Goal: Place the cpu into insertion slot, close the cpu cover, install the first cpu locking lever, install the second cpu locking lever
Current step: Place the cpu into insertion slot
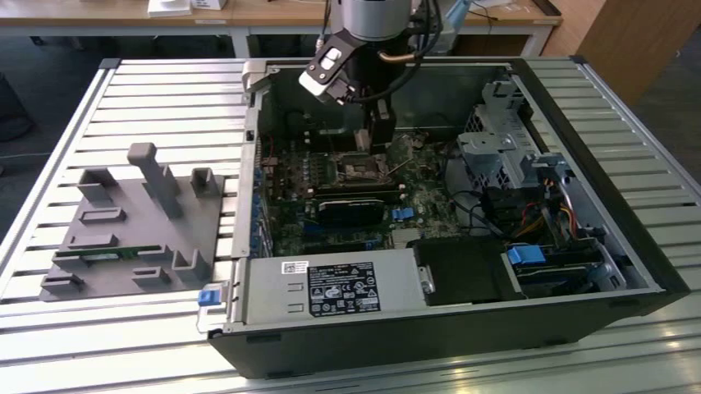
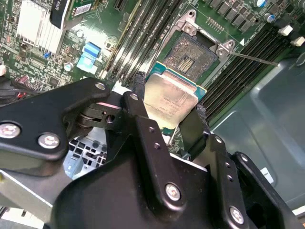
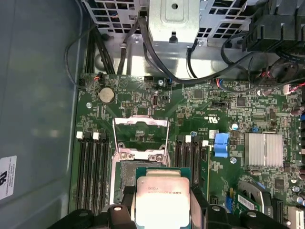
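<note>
My gripper (image 2: 167, 110) is shut on the cpu (image 2: 167, 101), a flat silver-topped chip on a green base, with one black finger (image 2: 136, 112) on each side edge. In the first wrist view the cpu (image 3: 159, 196) hangs over the near edge of the insertion slot (image 3: 125, 175) without sitting in it. The cpu cover (image 3: 140, 123), a thin silvery frame, is swung open on the slot's far side. A thin metal locking lever (image 2: 252, 58) sticks out beside the insertion slot (image 2: 194, 55). In the exterior view the gripper (image 1: 379, 135) hovers inside the open computer case, just above the slot (image 1: 359, 168).
Long black memory slots (image 3: 90, 171) flank the socket on both sides. A finned heatsink (image 3: 263, 149), a blue connector (image 3: 221, 144) and black cables (image 3: 157, 62) lie nearby. The case holds a power supply (image 1: 328, 291) and drive cage (image 1: 504, 156). A grey fixture block (image 1: 131, 222) sits at the exterior view's left.
</note>
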You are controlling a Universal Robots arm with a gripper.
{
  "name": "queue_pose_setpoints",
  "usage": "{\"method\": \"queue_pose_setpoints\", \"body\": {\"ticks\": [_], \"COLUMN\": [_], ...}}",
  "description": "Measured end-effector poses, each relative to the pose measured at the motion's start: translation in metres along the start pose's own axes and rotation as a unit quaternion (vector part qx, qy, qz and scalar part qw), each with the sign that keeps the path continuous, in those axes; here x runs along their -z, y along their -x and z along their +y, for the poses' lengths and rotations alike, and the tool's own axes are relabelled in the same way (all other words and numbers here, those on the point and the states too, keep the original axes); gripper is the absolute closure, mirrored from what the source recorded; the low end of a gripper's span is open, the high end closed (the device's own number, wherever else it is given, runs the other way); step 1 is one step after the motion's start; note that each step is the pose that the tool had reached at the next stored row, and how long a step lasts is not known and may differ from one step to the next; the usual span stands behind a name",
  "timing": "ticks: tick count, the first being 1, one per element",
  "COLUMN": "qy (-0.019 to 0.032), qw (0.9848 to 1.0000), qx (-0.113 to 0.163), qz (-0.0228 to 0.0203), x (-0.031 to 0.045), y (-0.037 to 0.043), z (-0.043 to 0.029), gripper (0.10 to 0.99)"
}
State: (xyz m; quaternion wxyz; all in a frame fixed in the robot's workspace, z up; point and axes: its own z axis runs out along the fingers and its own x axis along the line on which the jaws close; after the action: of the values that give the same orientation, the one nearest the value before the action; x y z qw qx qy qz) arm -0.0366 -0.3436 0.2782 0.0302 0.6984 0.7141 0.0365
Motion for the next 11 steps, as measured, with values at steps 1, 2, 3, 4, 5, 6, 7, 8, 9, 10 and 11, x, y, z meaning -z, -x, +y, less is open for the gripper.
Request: {"method": "queue_pose_setpoints", "body": {"ticks": [1,2,3,4,5,6,7,8,9,10,11], "qy": [0.0000,0.0000,0.0000,0.0000,0.0000,0.0000,0.0000,0.0000,0.0000,0.0000,0.0000], "qw": [1.0000,1.0000,1.0000,1.0000,1.0000,1.0000,1.0000,1.0000,1.0000,1.0000,1.0000], "qx": [0.000,0.000,0.000,0.000,0.000,0.000,0.000,0.000,0.000,0.000,0.000], "qz": [0.0000,0.0000,0.0000,0.0000,-0.0001,0.0000,0.0000,0.0000,0.0000,0.0000,0.0000], "x": [-0.0008,-0.0016,-0.0023,-0.0032,-0.0039,-0.0048,-0.0056,-0.0063,-0.0071,-0.0078,-0.0084], "y": [-0.0001,-0.0001,-0.0002,-0.0002,-0.0002,-0.0002,-0.0002,-0.0002,-0.0002,-0.0002,-0.0002], "z": [-0.0001,-0.0002,-0.0003,-0.0003,-0.0004,-0.0005,-0.0006,-0.0006,-0.0007,-0.0008,-0.0008], "gripper": [0.545,0.545,0.545,0.545,0.545,0.545,0.545,0.545,0.545,0.545,0.545]}}
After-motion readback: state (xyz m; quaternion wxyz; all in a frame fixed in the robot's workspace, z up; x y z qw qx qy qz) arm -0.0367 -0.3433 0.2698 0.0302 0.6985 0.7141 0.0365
